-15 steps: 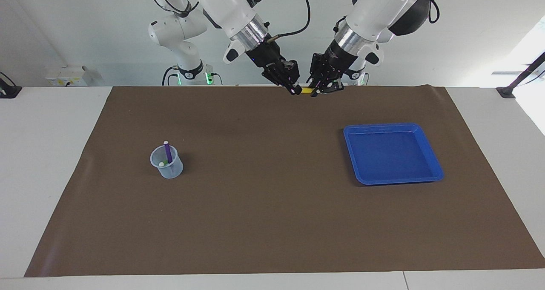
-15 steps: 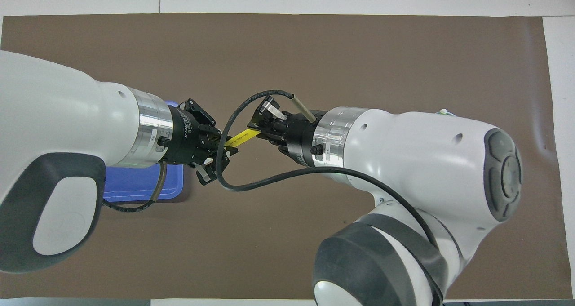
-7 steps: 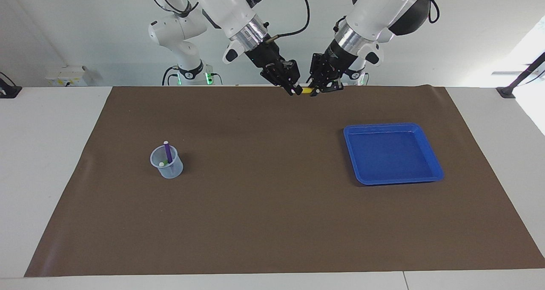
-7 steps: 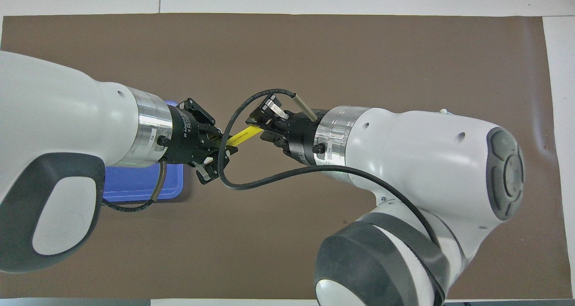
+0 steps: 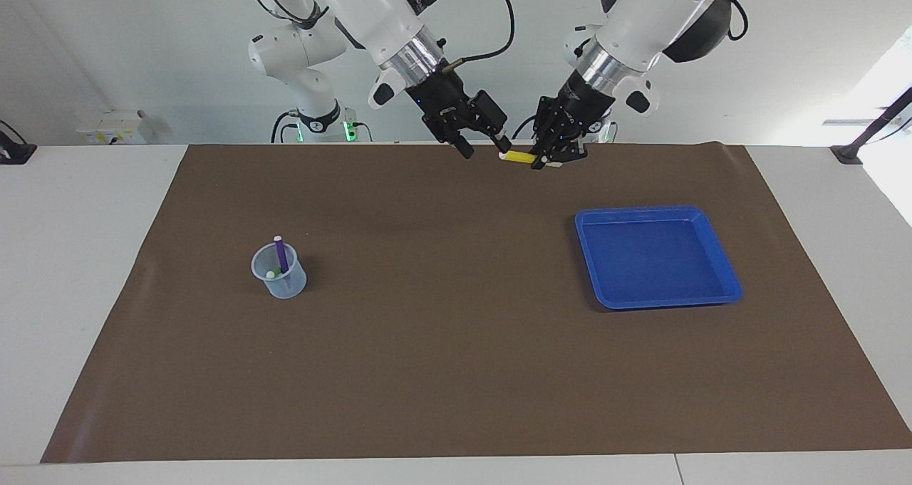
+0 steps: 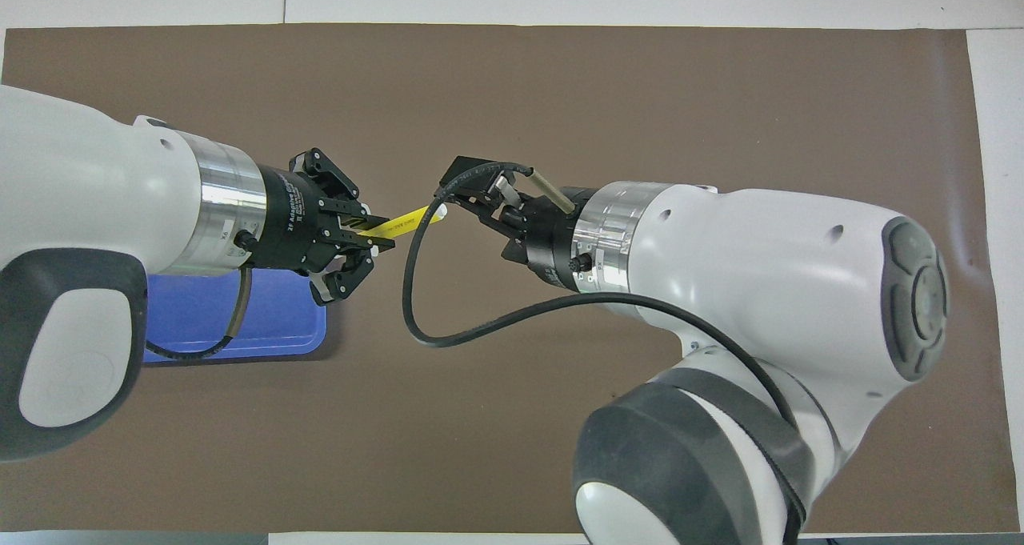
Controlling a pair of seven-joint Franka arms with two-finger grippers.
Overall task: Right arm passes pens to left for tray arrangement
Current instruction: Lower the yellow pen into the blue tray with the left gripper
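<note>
Above the middle of the mat: left pincer [image 5: 547,159] clamped on the yellow pen [image 5: 520,157], pen held level, whitish tip pointing toward the right arm. Just beside that tip, right pincer [image 5: 484,142], fingers spread wide and apart from the pen, nothing in them. Handover judged done, grip now with the left arm alone.

Outward from there, toward the left arm's end of the table: blue tray [image 5: 727,275], nothing in it yet. Toward the right arm's end, well apart from the tray: small clear cup [image 5: 283,282] holding the purple pen [image 5: 281,254] upright; a pale round tip beside it, most likely the green pen [image 5: 271,274], body barely visible. Brown mat [image 5: 456,371] under everything.

Risks from here, as judgement:
- Pen gripped near one end, so possible droop or slip on the swing toward the tray.
- Right pincer close to the pen tip; a careless pull-back could knock the pen askew.
- Black cable [image 6: 448,329] looped between the two wrists in the overhead view; possible snag as the arms part.
- Release from too high above the tray: pen likely to bounce or roll against the rim.
</note>
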